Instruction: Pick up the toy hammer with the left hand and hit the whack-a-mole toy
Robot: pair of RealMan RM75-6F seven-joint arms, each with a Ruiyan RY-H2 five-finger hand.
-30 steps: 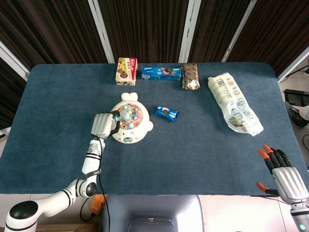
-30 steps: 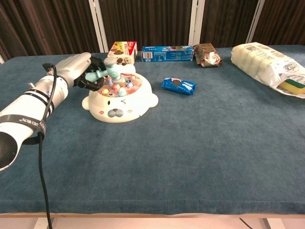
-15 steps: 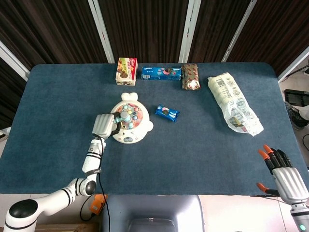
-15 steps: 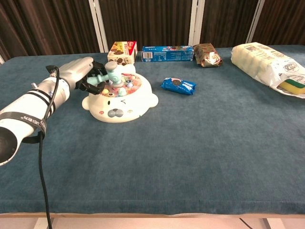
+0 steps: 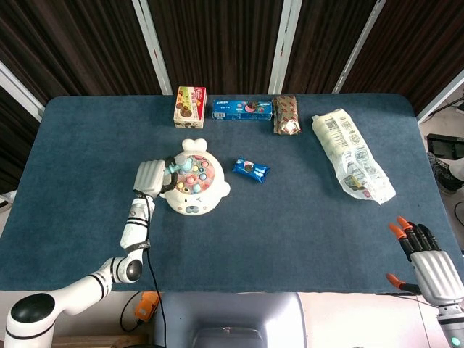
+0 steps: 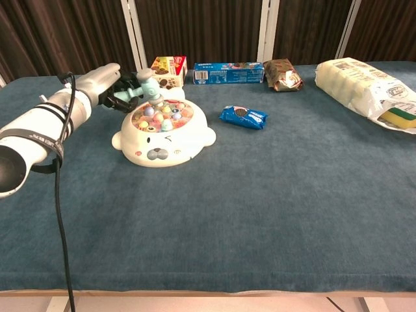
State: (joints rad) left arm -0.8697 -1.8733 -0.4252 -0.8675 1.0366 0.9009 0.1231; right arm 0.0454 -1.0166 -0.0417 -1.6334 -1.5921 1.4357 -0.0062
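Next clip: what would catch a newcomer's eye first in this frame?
Most striking is the white, animal-faced whack-a-mole toy with pastel pegs left of centre on the blue table, with the white left hand holding a pale teal toy hammer over its far edge. Next comes the big clear bag of pale snacks at the right, and the right hand with orange-tipped dark fingers open off the table's near right corner.
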